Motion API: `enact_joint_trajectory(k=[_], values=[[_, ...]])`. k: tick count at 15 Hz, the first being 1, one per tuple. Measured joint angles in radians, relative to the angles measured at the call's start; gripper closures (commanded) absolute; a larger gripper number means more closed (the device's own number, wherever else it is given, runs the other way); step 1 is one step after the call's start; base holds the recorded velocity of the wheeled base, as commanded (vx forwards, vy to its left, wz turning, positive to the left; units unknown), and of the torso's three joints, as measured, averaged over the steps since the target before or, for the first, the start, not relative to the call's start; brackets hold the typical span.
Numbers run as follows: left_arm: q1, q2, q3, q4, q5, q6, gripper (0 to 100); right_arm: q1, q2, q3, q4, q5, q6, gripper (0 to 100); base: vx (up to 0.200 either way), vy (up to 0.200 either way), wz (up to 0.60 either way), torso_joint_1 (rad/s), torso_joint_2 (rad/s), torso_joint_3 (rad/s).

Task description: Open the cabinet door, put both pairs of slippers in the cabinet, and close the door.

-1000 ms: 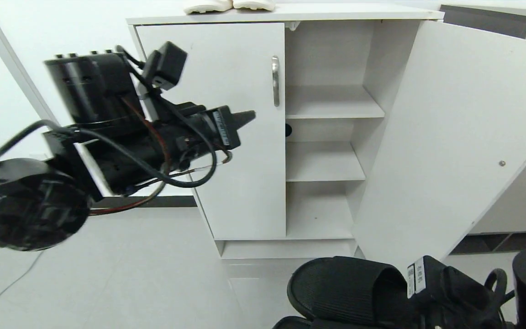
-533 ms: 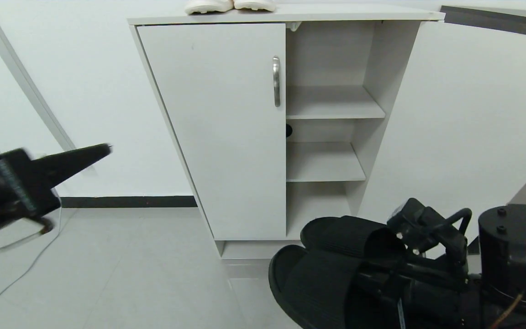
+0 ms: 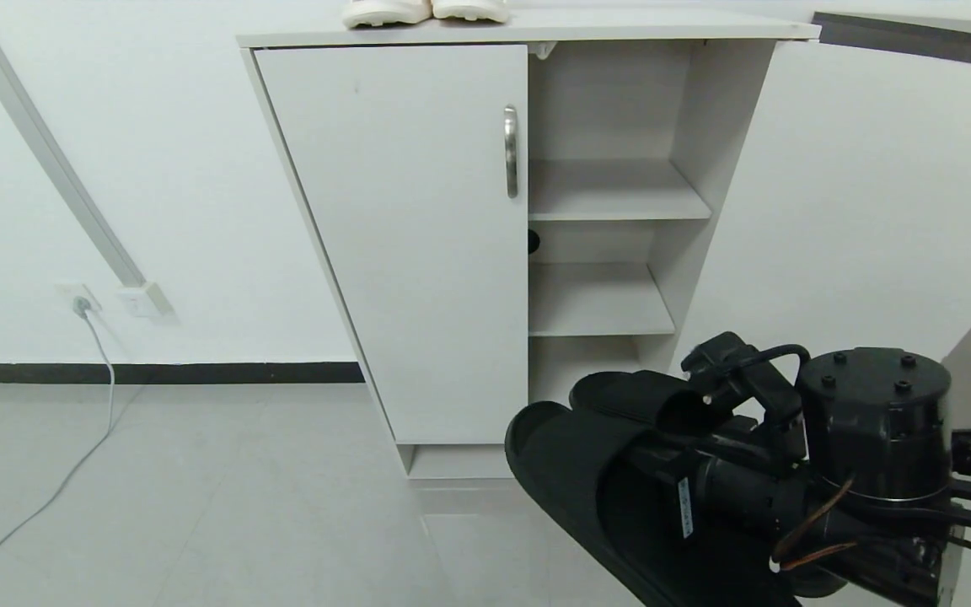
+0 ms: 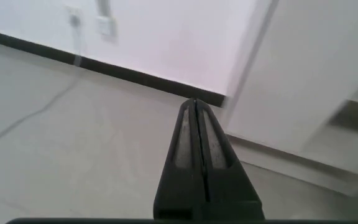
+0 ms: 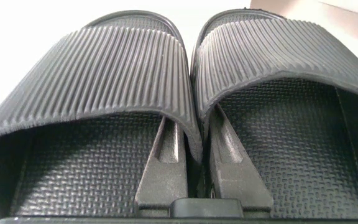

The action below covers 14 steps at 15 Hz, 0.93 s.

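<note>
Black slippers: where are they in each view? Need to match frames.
Head view: black slippers low, right of centre, held by the right gripper, toes toward the cabinet bottom compartment.
Right wrist view: slippers side by side, straps facing the camera, fingers pinching their adjoining walls.
Left wrist view: shut left gripper over floor, cabinet's lower corner beyond.
Shared landmark: the cabinet, in head and left wrist views.

R door (image 3: 856,211) open, shelves (image 3: 599,299) reachable, L door (image 3: 410,244) shut
</note>
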Motion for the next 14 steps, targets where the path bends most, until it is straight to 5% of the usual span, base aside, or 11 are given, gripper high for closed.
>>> enact_joint_trajectory(k=[3,5,8,9,10,14], values=[[0.094,-0.126,0.109,0.003,-0.014,0.047,100,0.004,0.011,0.005,0.000,0.000,-0.003,100,0.000,0.000,0.00,0.000,0.00,0.000],[0.111,-0.170,0.160,-0.005,-0.077,0.059,100,0.006,0.014,0.007,0.000,0.001,-0.003,100,0.000,0.000,0.00,0.000,0.00,0.000],[0.117,-0.196,0.177,0.014,-0.331,0.071,100,0.007,0.015,0.013,0.000,0.002,-0.004,100,0.000,0.000,0.00,0.000,0.00,0.000],[0.115,-0.199,0.178,0.025,-0.396,0.114,100,0.009,0.016,0.014,0.000,0.003,-0.004,100,0.000,0.000,0.00,0.000,0.00,0.000],[0.101,-0.203,0.179,0.038,-0.419,0.139,100,0.010,0.016,0.015,0.000,0.004,-0.004,100,0.000,0.000,0.00,0.000,0.00,0.000],[0.010,-0.242,0.179,0.048,-0.425,0.146,100,0.016,0.024,0.019,-0.004,0.003,-0.004,100,0.000,0.000,0.00,0.000,0.00,0.000]])
